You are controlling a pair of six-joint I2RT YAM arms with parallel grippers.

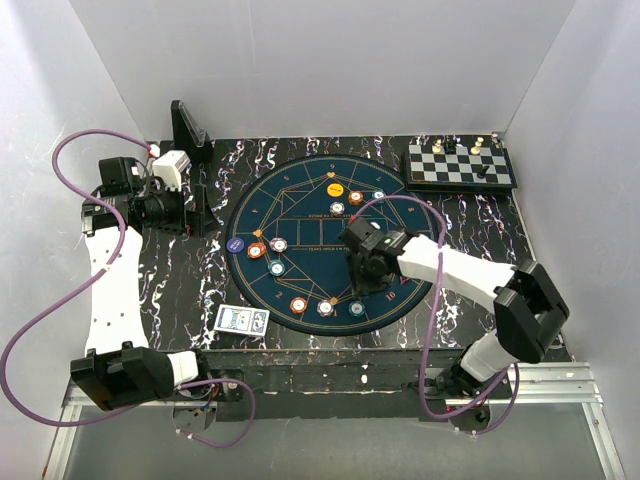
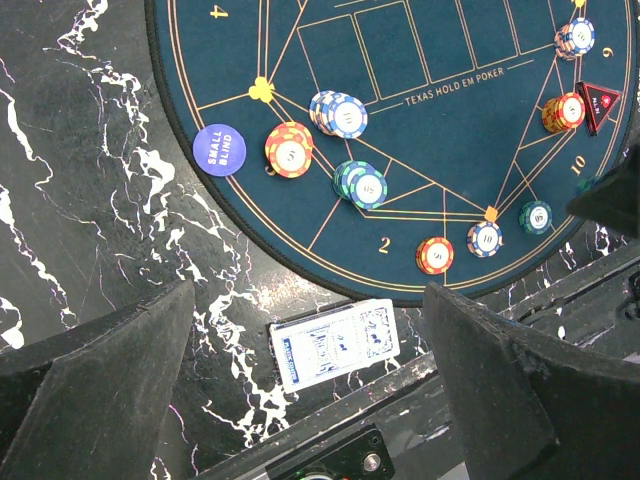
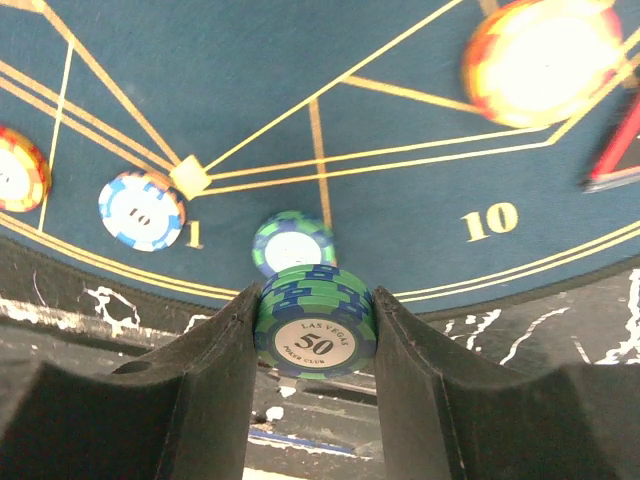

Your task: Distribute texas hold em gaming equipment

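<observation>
Low in the middle of the right wrist view, a short stack of green-and-blue poker chips [image 3: 315, 325], its top face printed 50, is pinched from both sides by the black fingers of the right gripper [image 3: 315, 300], the jaws closed only as far as the chips' width. It hangs over the near rim of the round dark-blue felt mat with gold lines [image 3: 200, 60], where felt gives way to the black, white-veined marbled table [image 3: 560, 330]. Just beyond it on the felt lies a single green-and-white chip [image 3: 293, 243], and further left a blue-and-white chip [image 3: 142, 210] sits beside a gold square. I judge the step to be setting this stack at a seat position. Keep it level so no chip slides out, come straight down clear of the green-and-white chip, and part the jaws only once the bottom chip rests on felt. Toward the lower left of the top view, a small deck of blue-backed playing cards [image 1: 240, 319] lies on the table just off the mat. The left gripper [image 2: 307, 300], its fingers framing those cards at the bottom of its own wrist view, is spread wide and holds nothing. A black-and-white chessboard [image 1: 460, 165] sits at the upper right of the top view, well apart.
</observation>
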